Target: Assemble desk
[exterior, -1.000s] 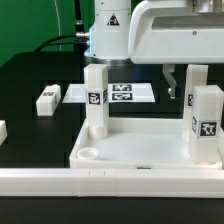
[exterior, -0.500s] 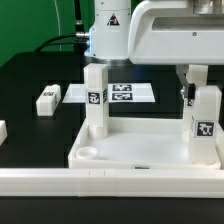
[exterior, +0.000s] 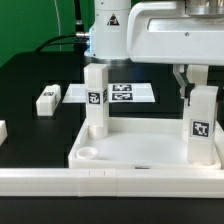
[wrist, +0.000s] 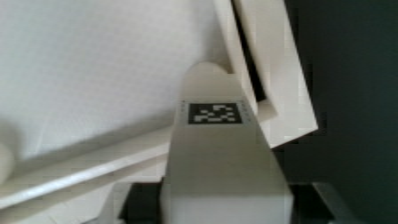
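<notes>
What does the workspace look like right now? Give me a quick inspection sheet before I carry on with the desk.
Surface: black table, white border rail along the near edge.
Job's things: desk top lies flat; one leg stands upright at its far corner on the exterior view's left; a second leg stands upright at the exterior view's right; a loose leg lies on the table.
Clutter: marker board behind the desk top; a white part at the frame edge.
Grippers: gripper closed on the second leg's upper end.
Cables: dark cable behind the arm.
Surroundings: green backdrop.
</notes>
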`<state>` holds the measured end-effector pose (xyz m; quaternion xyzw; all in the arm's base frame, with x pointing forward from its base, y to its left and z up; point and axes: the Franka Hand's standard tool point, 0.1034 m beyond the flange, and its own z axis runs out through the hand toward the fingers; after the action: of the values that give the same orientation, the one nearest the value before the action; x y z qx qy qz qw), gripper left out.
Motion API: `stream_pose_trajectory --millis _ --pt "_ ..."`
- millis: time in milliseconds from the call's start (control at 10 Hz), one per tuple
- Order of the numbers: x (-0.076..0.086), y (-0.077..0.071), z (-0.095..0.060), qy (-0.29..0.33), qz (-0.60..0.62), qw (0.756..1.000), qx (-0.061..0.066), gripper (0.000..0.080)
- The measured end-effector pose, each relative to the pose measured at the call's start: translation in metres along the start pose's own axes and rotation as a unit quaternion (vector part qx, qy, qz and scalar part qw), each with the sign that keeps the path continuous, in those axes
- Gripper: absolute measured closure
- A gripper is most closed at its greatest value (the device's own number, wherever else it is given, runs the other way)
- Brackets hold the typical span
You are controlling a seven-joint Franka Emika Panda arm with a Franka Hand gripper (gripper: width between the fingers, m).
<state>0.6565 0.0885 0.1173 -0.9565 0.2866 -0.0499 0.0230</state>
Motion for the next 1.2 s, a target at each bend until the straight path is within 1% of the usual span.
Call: stream_pose_trajectory --millis 200,500,600,800,900,1000,1200 --pt "0.0000 -0.0003 0.0000 -0.002 0.107 0.994 0.004 0.0509" --pt "-0.0002 -0.0007 -0.0003 -0.005 0.234 0.972 0.005 0.0509" --pt "0.0005 -0.0001 0.0001 -0.011 0.285 0.958 0.007 0.0509" --pt "0.0007 -0.0011 0.0005 -0.012 0.348 0.937 0.008 0.0509" --pt "0.0006 -0.0017 0.0006 -0.013 0.400 0.916 0.009 0.0509" --pt "0.0009 -0.0014 0.0005 -0.015 0.425 0.905 0.010 0.0509" --pt "0.0005 -0.0021 0.0006 -0.017 0.453 0.891 0.011 0.0509"
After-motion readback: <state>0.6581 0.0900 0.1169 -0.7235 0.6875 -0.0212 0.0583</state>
